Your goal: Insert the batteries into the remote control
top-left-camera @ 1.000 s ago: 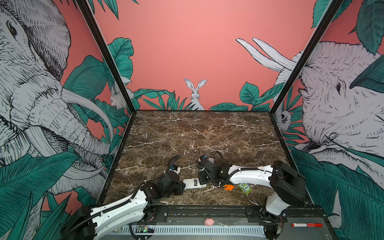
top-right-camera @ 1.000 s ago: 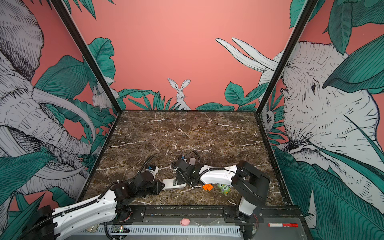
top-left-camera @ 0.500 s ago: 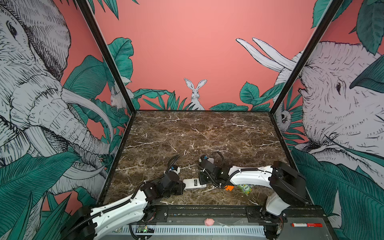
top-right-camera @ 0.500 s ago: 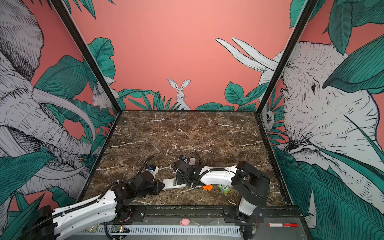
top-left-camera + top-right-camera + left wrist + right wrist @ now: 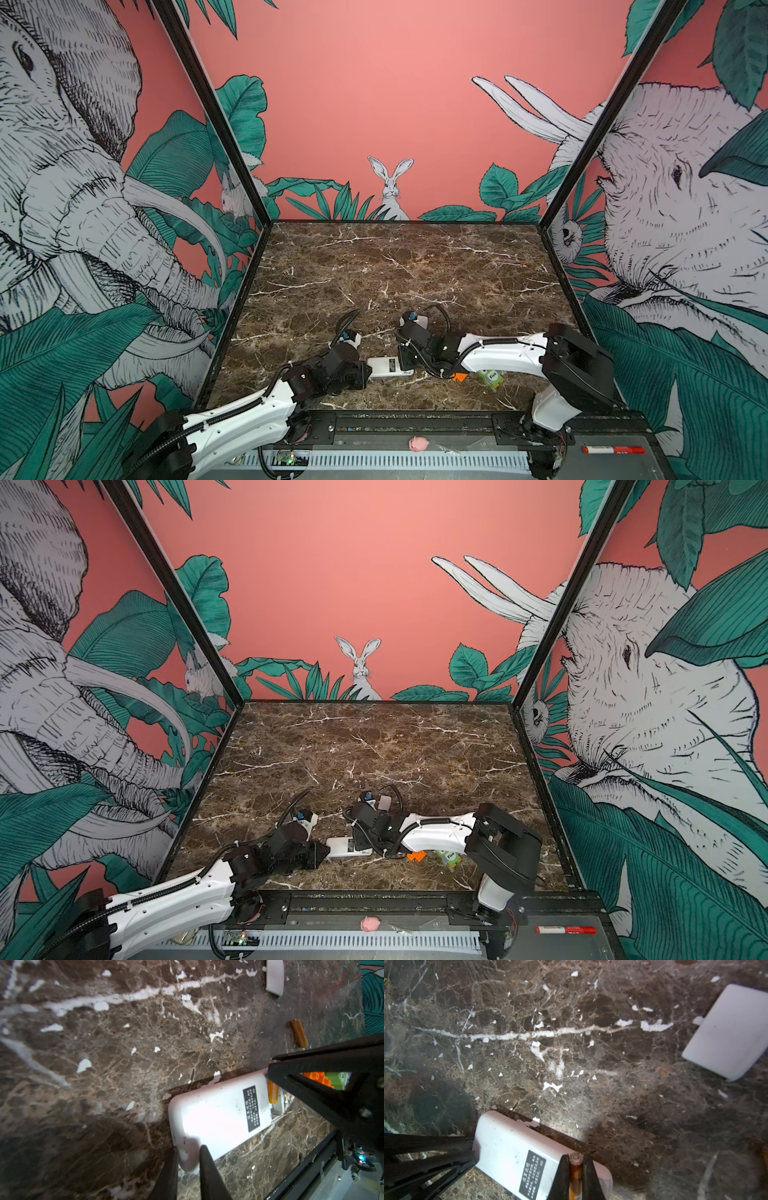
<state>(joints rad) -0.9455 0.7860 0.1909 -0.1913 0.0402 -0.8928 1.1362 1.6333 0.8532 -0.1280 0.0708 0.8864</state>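
Your left gripper (image 5: 189, 1150) clamps the smooth white plastic remote control (image 5: 218, 1118) on veined marble (image 5: 124, 1043); your right gripper (image 5: 575, 1157) pinches a thin orange cylindrical battery (image 5: 575, 1174) over it. The left wrist view alone clearly shows the second battery (image 5: 299, 1033).

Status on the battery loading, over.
Left gripper shut on remote control, label side up. Right gripper shut on one battery at its open end. Second battery and cover loose on table.

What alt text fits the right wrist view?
The right hand pinches an orange battery over the remote control, white back up, beside its black label. The left hand holds its other end; a white cover lies apart.
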